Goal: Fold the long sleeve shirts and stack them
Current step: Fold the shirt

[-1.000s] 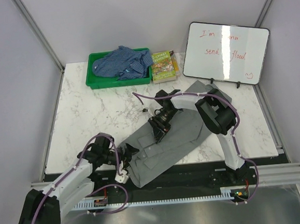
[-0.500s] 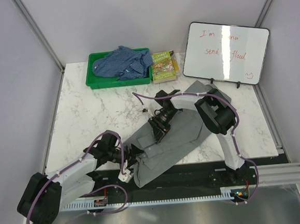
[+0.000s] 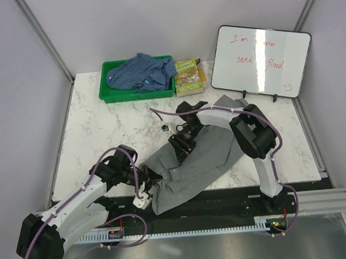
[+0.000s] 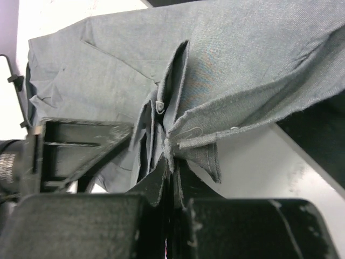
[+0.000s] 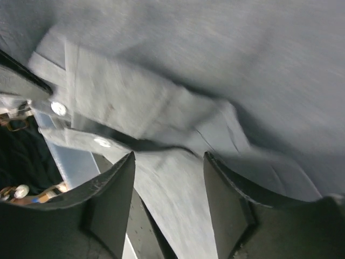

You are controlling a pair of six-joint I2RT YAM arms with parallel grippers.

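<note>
- The grey shirt [image 3: 202, 160] lies rumpled across the near middle of the marble table [image 3: 113, 131]. It runs diagonally from the near edge toward the far right, and its near end overlaps the dark strip at the table's front.
- The left gripper [image 4: 171, 162] meets the shirt's near left edge. In the wrist view we see its fingers pressed together on a bunched fold of grey cloth, just below a snap.
- The right gripper [image 3: 182, 151] points down over the shirt's upper left part. In its wrist view we see the fingers [image 5: 110, 199] standing apart, with a snap placket beyond the gap and nothing pinched.
- The blue checked shirt [image 3: 141, 72] sits heaped in a green tray [image 3: 106, 94] at the table's far left, well apart from the grey shirt.
- Just right of the tray we see a book [image 3: 188, 76]. A whiteboard [image 3: 260, 59] with red writing stands at the far right.
</note>
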